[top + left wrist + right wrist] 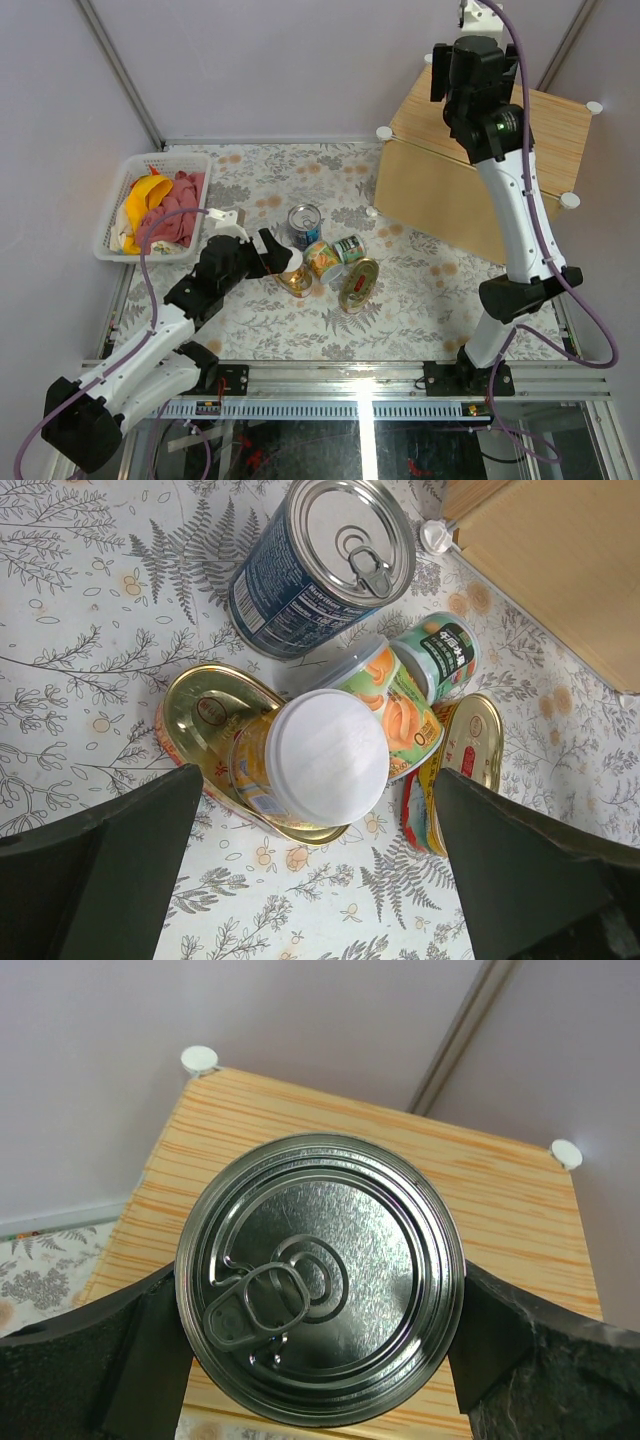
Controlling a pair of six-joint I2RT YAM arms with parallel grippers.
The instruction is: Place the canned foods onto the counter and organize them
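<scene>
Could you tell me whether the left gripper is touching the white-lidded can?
Apart. The left wrist view shows the left gripper open, with visible gaps between both fingers and the white-lidded can.

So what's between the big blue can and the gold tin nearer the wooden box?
Two small cans: an orange-labelled can and a teal-labelled can, clearest in the left wrist view.

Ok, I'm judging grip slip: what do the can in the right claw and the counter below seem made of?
The can looks like bare shiny metal: brushed glints, pull ring. The counter looks like pale striped wood, matte; maybe laminate.
</scene>
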